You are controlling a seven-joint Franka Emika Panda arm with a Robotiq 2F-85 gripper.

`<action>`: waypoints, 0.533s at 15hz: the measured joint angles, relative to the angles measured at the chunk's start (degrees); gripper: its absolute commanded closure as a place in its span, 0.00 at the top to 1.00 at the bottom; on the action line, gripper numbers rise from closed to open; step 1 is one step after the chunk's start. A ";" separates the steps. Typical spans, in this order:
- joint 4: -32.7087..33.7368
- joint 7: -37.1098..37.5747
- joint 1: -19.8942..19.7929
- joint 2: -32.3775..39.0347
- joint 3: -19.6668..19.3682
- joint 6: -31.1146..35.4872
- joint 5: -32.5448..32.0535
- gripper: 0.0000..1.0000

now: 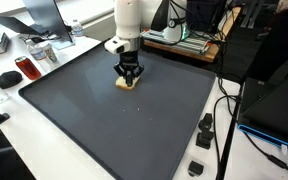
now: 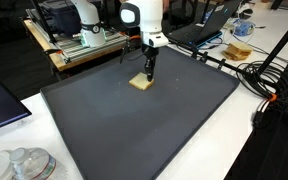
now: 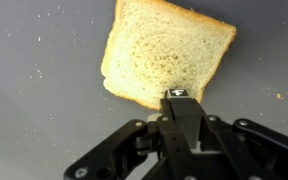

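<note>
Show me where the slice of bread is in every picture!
Exterior view: the slice of bread lies at the far middle of the dark mat, right under the end effector.
Exterior view: the slice of bread sits upper middle, below the end effector.
Wrist view: the slice of bread fills the top centre.
Shared landmark: the shut end effector at the bread's edge.

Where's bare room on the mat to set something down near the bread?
Almost all of the dark mat is bare: everything from the bread slice, at the tip of the shut hand, to the near edge. Crowded: the table strip with the red can and, opposite, the cables.
</note>
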 measured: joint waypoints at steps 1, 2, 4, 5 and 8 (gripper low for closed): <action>-0.02 0.01 -0.31 -0.13 0.29 -0.50 0.76 0.06; -0.08 0.05 -0.55 -0.29 0.53 -1.12 1.44 0.06; -0.23 0.14 -0.81 -0.67 0.90 -2.31 2.69 0.06; -0.36 0.21 -0.90 -0.88 1.05 -2.76 3.29 0.06; -0.74 0.34 -1.13 -1.62 1.53 -3.72 4.83 0.06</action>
